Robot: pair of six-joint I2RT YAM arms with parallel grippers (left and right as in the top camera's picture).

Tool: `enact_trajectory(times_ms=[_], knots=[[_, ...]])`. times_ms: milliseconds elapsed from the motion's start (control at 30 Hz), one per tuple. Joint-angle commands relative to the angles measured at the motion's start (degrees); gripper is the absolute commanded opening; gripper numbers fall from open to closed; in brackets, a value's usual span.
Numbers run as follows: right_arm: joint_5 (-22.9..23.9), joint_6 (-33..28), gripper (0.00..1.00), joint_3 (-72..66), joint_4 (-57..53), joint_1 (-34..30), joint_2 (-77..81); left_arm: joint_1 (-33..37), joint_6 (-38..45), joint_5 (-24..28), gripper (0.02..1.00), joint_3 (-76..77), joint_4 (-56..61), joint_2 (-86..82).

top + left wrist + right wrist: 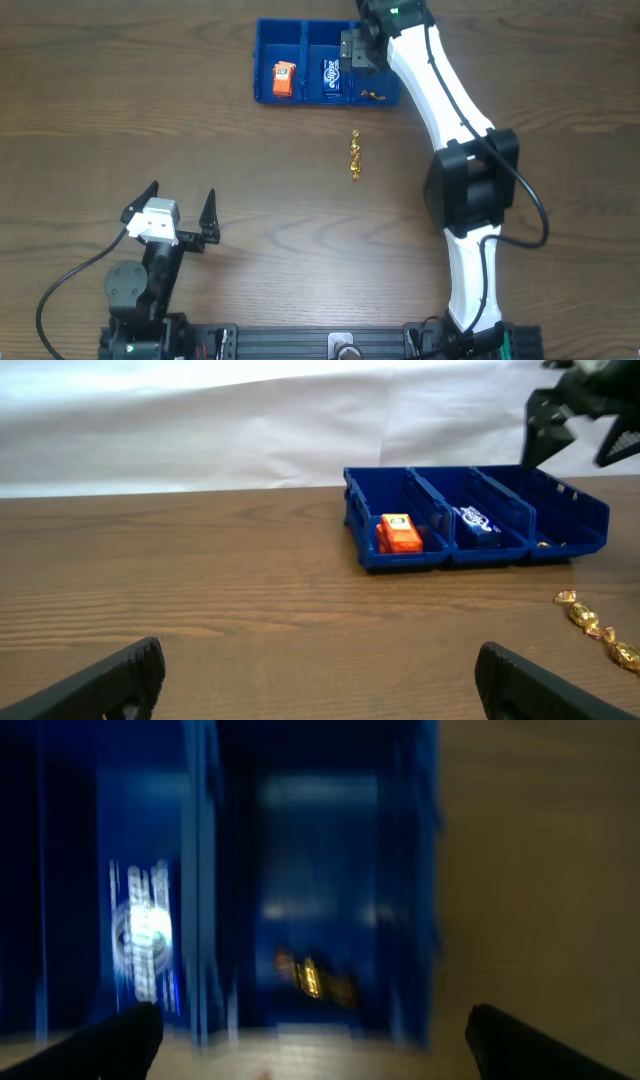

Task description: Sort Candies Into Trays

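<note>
A blue three-compartment tray (265, 45) sits at the table's far side. Its left bin holds an orange candy (284, 80), the middle bin a blue-wrapped candy (331, 75), the right bin a gold candy (372, 96). My right gripper (352, 50) hangs open and empty above the tray's right bin (320, 850), where the gold candy (315, 975) lies, next to the blue candy (140, 940). Gold-wrapped candies (355, 155) lie in a short row on the table in front of the tray. My left gripper (180, 210) stands open near its base, far from the tray (400, 555).
Bare wooden table surrounds the tray and the gold candies (597, 628). The right arm (450, 110) stretches across the right side of the table. A white wall stands behind the tray.
</note>
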Motion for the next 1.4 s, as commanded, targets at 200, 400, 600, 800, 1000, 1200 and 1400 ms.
enact_trajectory(times_ms=[200,400,600,800,1000,1200,1400], knots=[[-6.71,5.77,0.996,-7.85,-16.46,7.43,-8.28,0.22,0.63,1.18,0.996,-1.22,-1.77,-0.42],[-13.18,6.01,1.000,-24.81,-7.21,9.33,-8.28,0.24,0.63,1.18,0.998,-1.22,-1.77,-0.42],[-13.16,8.76,0.998,-33.97,0.33,9.38,-8.28,0.22,0.63,1.18,0.998,-1.22,-1.77,-0.42],[-13.14,10.36,1.000,-38.18,5.46,9.38,-8.17,0.24,0.63,1.18,0.998,-1.22,-1.77,-0.42],[-10.75,11.87,1.000,-38.40,8.09,9.38,-7.63,0.22,0.63,1.18,0.998,-1.22,-1.77,-0.42],[-9.86,11.85,0.869,-38.53,8.26,9.38,-7.63,0.22,0.63,1.20,0.996,-1.22,-1.77,-0.42],[-9.64,11.82,0.511,-38.58,9.18,9.38,-7.52,0.22,0.63,1.20,0.998,-1.22,-1.77,-0.42]])
